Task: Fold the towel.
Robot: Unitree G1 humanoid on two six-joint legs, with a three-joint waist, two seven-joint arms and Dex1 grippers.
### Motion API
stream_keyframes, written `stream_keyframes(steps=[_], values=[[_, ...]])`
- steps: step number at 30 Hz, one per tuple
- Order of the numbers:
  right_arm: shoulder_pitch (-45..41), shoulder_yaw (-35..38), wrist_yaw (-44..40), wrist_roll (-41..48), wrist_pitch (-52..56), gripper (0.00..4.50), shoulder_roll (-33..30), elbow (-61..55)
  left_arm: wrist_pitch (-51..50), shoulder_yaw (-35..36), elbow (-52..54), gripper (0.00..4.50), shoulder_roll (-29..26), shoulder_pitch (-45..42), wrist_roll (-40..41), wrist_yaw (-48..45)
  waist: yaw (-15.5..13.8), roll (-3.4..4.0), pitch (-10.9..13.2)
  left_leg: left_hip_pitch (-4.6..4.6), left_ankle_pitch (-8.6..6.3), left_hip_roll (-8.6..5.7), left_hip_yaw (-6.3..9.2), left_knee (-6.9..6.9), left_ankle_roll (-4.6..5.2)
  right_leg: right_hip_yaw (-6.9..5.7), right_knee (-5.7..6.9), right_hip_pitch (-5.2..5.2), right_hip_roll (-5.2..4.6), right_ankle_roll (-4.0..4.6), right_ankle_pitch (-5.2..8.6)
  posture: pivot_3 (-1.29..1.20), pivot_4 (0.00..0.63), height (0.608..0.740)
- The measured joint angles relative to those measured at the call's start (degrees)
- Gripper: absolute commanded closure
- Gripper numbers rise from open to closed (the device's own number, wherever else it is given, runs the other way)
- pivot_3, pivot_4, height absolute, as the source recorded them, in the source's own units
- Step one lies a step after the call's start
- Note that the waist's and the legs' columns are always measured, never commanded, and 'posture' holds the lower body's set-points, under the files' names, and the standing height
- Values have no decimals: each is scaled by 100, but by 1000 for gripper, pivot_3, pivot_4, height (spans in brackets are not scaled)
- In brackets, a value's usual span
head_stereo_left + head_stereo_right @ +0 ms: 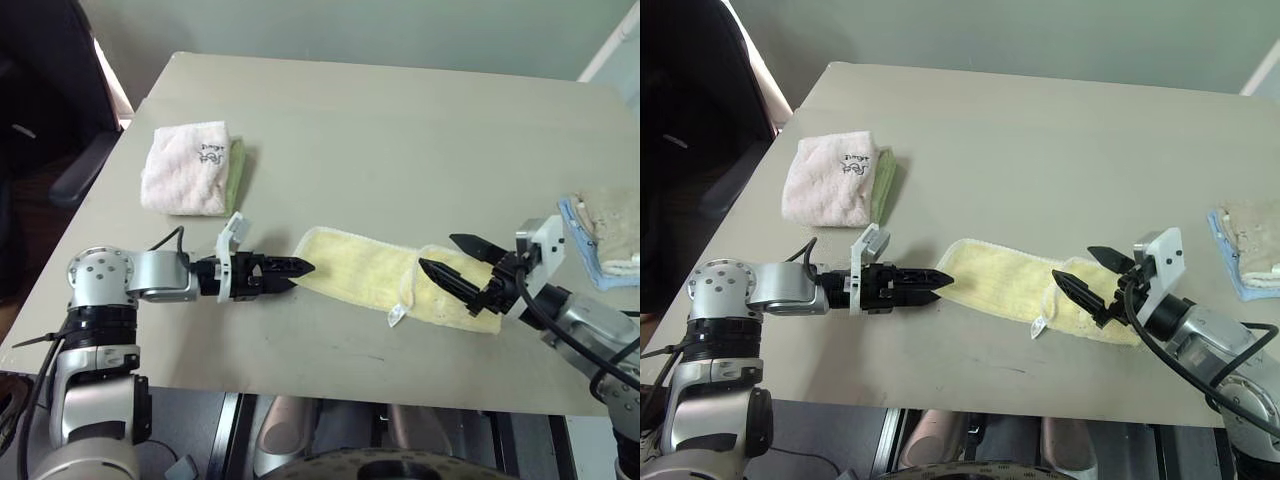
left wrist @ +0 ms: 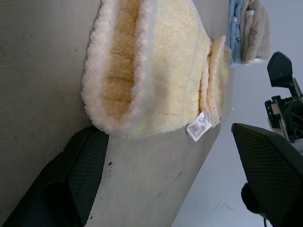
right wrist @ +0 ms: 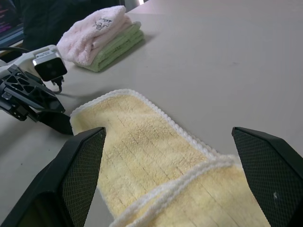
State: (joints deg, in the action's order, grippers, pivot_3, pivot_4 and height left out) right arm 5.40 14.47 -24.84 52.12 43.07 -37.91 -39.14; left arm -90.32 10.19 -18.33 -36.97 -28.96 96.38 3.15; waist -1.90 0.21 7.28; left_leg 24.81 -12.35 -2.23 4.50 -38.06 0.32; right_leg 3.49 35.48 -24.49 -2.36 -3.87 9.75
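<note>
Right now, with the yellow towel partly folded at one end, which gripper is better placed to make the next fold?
Probably left. The left gripper is open with its tips right at the free, flat end of the towel. The right gripper hovers open over the end that is already doubled over.

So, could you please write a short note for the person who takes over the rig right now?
Left tool: open, holds nothing, at the towel's left end.
Right tool: open, holds nothing, above the towel's right end.
Towel: on the table near the front edge, right end already turned over onto itself, white tag showing.
Done: one partial fold on the right.
Left: grasp the left end and finish the fold.
</note>
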Motion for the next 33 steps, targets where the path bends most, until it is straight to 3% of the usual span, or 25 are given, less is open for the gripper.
stream_keyframes(steps=[5, 7, 9, 17, 19, 27, 33], values=[[-23, 3, 71, 1, 0, 0, 12, -3, 114, -24, -98, 42, -9, 5, 352, 362, 2, 0, 0, -6, -1, 0, 3, 4, -3, 1, 13, -4, 2, 2, 1, 0, 150, 728], [-58, 3, 84, 0, 0, 0, 15, -3, 200, -45, -98, 410, -9, 5, 451, 484, 2, 0, 0, -4, -1, 0, 3, 6, -4, 1, 14, -6, 3, 3, 1, 0, 150, 728], [-66, 3, 89, 0, 0, 0, 16, -3, 346, -60, -107, 939, -12, 6, 486, 632, 3, 0, 0, 4, -1, 0, 4, 7, -7, 0, 17, -16, 5, 5, 0, 0, 150, 728], [-60, 3, 88, -9, -2, 0, 16, 1, 680, -222, -116, 3923, -17, 10, 708, 887, 4, -4, 3, 13, 19, -1, 1, 10, -74, -5, 31, -30, 10, 14, 24, 0, 150, 728], [-40, 3, 87, -10, -5, 0, 17, 0, 736, -240, -116, 4447, -17, 9, 764, 909, 4, -5, 3, 13, 17, -1, 1, 10, -75, -5, 32, -31, 10, 16, 27, 0, 150, 728], [380, 87, -128, -113, -237, 0, 3, -12, 876, -325, -81, 4447, -6, -145, 1027, 659, -3, -16, 11, 16, 10, -1, 2, 12, -75, -6, 35, -30, 10, 18, 37, 0, 150, 728], [785, 639, -226, 32, -279, 0, -70, -173, 882, -588, 276, 4447, 94, -537, 1312, 66, -6, -22, 15, 18, 8, -2, 2, 10, -73, -5, 35, -27, 9, 7, 46, 0, 150, 728]])
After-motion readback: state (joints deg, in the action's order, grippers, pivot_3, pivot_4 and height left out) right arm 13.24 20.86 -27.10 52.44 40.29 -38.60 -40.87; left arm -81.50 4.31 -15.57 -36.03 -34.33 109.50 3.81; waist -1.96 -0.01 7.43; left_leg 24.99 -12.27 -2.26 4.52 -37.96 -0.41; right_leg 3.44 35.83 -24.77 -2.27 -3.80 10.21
